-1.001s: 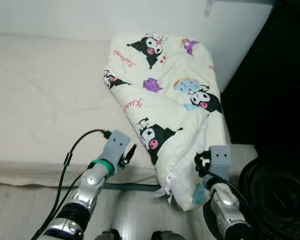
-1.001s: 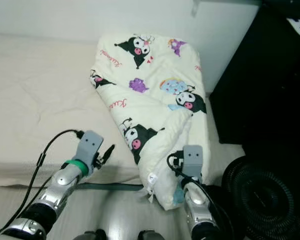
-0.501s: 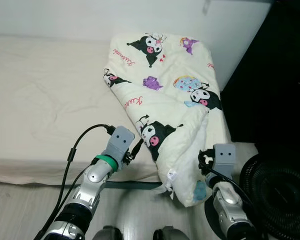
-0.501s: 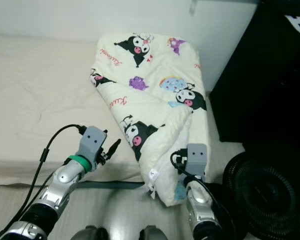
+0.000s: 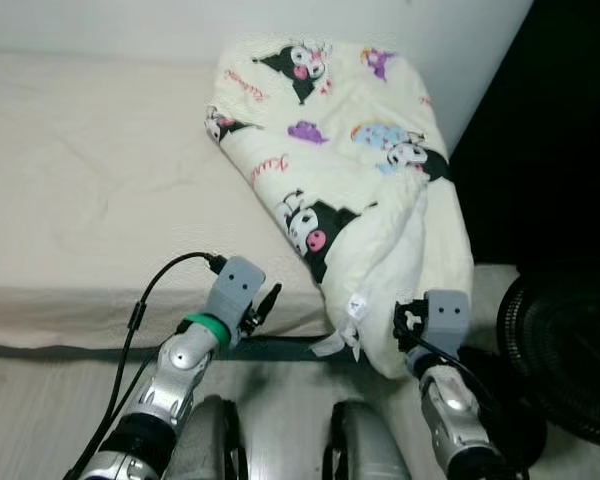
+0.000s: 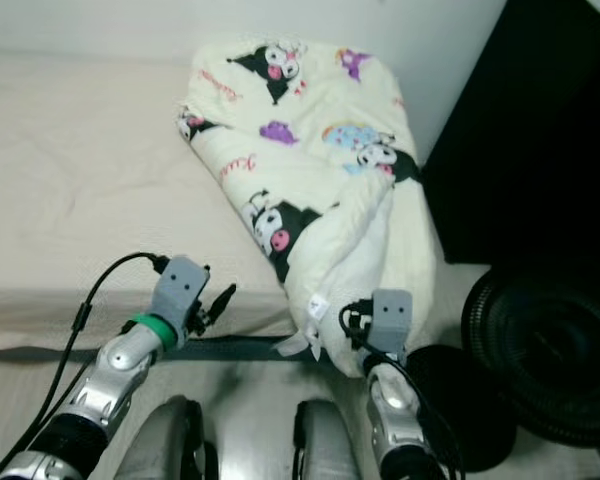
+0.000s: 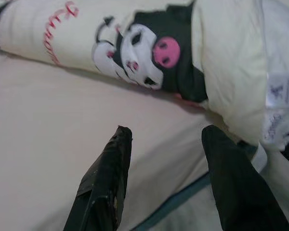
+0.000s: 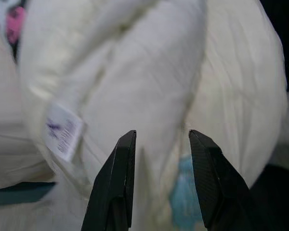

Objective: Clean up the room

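A folded cream blanket (image 5: 350, 170) printed with black-and-white cartoon characters lies along the right side of the bed (image 5: 90, 200), its lower end drooping over the front corner. A white label (image 5: 358, 303) hangs from that end. My left gripper (image 7: 166, 134) is open just above the mattress at the front edge, a short way left of the blanket's black-and-pink character (image 7: 154, 57). My right gripper (image 8: 161, 137) is open and held close against the drooping end of the blanket (image 8: 149, 82), with nothing between its fingers.
A black round fan (image 5: 570, 350) stands on the floor at the right, beside tall dark furniture (image 5: 550, 150). A dark rail (image 5: 280, 345) runs under the mattress front. My feet (image 5: 370, 450) stand on the pale floor close to the bed.
The whole view has tipped downward, so the feet show more and the bed sits higher. Both grippers stay open, the right one a little nearer the blanket's hanging end.
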`<state>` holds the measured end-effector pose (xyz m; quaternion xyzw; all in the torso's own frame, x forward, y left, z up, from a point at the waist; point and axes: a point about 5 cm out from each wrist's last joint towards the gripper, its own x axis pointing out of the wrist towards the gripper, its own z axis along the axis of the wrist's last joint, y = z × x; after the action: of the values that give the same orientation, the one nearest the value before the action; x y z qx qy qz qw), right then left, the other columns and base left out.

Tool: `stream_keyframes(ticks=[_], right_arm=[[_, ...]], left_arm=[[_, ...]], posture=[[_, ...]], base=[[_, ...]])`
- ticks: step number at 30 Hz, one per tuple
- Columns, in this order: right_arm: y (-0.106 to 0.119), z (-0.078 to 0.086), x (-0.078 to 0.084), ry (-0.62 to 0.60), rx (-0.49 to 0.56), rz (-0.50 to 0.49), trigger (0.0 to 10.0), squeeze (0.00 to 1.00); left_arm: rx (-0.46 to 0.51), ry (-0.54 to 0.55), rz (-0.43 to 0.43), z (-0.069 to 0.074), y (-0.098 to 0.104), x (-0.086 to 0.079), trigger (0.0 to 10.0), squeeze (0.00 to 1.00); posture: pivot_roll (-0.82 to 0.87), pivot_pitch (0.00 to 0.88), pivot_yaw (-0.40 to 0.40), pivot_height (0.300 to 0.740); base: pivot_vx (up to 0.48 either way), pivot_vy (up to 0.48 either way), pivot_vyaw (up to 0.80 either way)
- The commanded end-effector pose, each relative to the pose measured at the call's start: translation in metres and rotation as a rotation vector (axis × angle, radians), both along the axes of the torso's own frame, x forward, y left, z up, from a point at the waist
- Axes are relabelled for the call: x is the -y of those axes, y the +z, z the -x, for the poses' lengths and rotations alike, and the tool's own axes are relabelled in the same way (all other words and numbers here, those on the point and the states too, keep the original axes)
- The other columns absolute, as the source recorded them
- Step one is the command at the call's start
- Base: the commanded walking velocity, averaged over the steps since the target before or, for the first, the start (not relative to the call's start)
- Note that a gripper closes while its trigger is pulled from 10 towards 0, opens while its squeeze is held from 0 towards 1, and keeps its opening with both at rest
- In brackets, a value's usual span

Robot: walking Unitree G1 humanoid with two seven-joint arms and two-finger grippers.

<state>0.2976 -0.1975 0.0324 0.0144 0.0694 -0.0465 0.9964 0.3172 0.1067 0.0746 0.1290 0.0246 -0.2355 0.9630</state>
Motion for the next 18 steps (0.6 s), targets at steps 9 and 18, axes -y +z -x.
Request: stream_keyframes(ticks=[9,18], right_arm=[[0.020,-0.010,0.005,-0.005,0.094,-0.026,10.0,0.00],[0.056,-0.035,0.005,0.033,0.204,-0.069,10.0,0.00]], left_arm=[[-0.012,0.007,-0.007,0.003,0.000,-0.003,10.0,0.00],[0.039,0.018,0.023,0.000,0.018,-0.002,10.0,0.00]], posture=[[-0.05,0.103,0.061,0.615],[-0.03,0.128,0.074,0.615]], base=[[0.000,0.000,0.00],[0.000,0.000,0.00]])
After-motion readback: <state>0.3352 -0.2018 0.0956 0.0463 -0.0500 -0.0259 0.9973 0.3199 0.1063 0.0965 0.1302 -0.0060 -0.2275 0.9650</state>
